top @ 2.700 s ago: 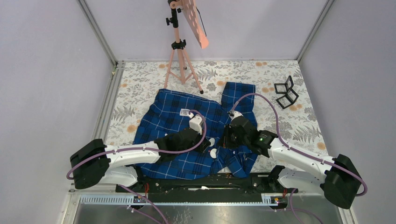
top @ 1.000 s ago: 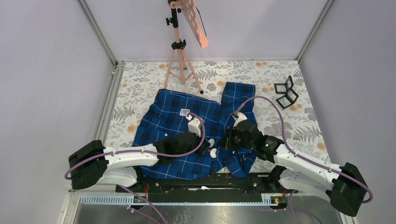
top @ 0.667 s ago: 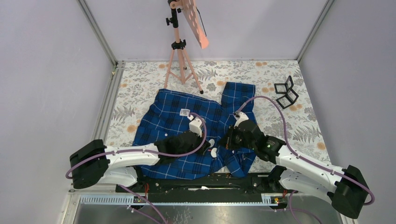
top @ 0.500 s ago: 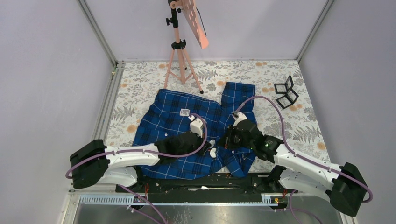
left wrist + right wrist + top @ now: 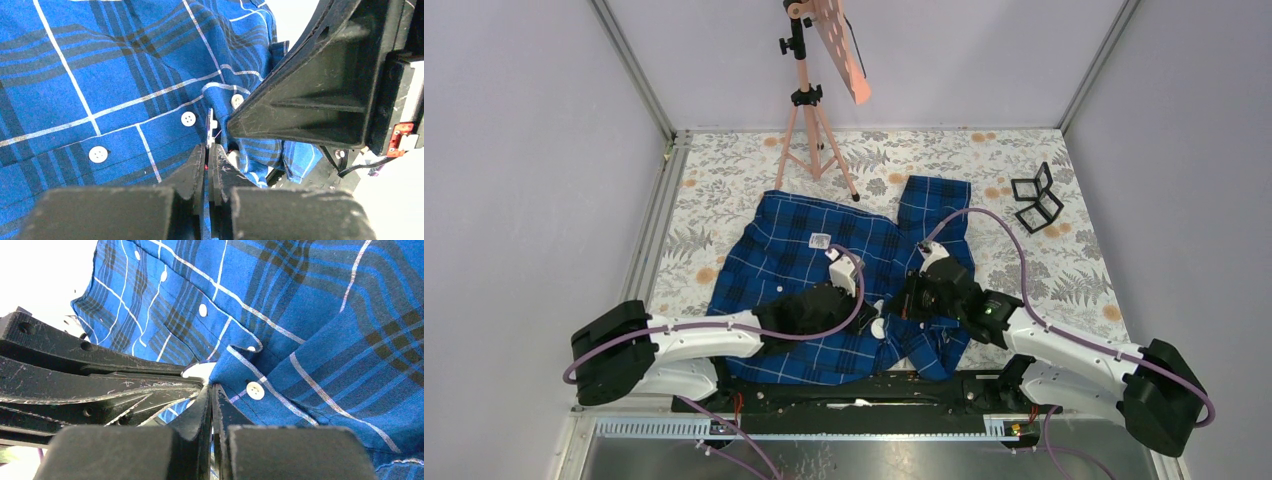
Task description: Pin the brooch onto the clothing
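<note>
Cloth of the shirt, dark blue with thin white checks, lies spread on the floral desk, its white neck label on the far half. Both arms reach onto the shirt's near half.

The left tool sits over the shirt's button placket. Its 2 fingers are almost together, pinching a thin white brooch that stands edge-on above their tips, against the placket edge. On the shirt to its left, 2 white buttons show in a slanting row.

The right tool comes in from the shirt's right side, its tips close to the left tool's. Its fingers are pressed shut on a raised fold of the shirt's front edge, with 1 button just right of the grip. Whether the pin has entered the cloth cannot be told.

Beyond the shirt's far edge stands a pink tripod stand. Off the shirt's far right corner, 2 black square frames lie on the desk.
</note>
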You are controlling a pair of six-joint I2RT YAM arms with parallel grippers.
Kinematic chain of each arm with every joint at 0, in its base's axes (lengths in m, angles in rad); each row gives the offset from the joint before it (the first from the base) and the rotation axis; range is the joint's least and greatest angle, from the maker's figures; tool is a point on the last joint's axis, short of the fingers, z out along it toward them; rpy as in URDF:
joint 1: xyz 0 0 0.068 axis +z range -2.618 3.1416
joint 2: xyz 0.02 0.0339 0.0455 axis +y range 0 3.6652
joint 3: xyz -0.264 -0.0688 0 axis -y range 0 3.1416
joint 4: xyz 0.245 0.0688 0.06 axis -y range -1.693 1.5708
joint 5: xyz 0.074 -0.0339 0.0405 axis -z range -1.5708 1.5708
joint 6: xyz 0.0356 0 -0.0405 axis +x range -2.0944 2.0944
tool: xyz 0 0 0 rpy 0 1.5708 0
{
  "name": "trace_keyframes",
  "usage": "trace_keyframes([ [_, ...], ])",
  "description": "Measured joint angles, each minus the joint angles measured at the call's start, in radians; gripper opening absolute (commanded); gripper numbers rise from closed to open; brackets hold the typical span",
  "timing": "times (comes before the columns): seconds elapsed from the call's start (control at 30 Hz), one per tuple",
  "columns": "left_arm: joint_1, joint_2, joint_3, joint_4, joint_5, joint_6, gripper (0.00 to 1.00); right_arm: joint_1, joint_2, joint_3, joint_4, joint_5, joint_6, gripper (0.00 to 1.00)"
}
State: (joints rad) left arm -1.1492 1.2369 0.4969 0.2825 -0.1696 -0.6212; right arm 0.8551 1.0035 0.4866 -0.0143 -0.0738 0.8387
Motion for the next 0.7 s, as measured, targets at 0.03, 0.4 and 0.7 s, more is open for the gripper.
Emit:
trace_keyframes([
  [0.03,0.0,-0.004,-0.005,0.004,0.0,-0.006,0.0,0.0,0.0,-0.003,0.006,0.0,0.003,0.0],
  [0.4,0.003,-0.037,-0.042,0.029,-0.001,-0.093,0.0,0.002,-0.003,-0.021,0.039,-0.01,0.021,0.0],
  [0.7,0.02,-0.038,-0.05,0.056,0.009,-0.176,0.0,0.002,-0.04,-0.034,0.048,-0.013,0.023,0.08],
])
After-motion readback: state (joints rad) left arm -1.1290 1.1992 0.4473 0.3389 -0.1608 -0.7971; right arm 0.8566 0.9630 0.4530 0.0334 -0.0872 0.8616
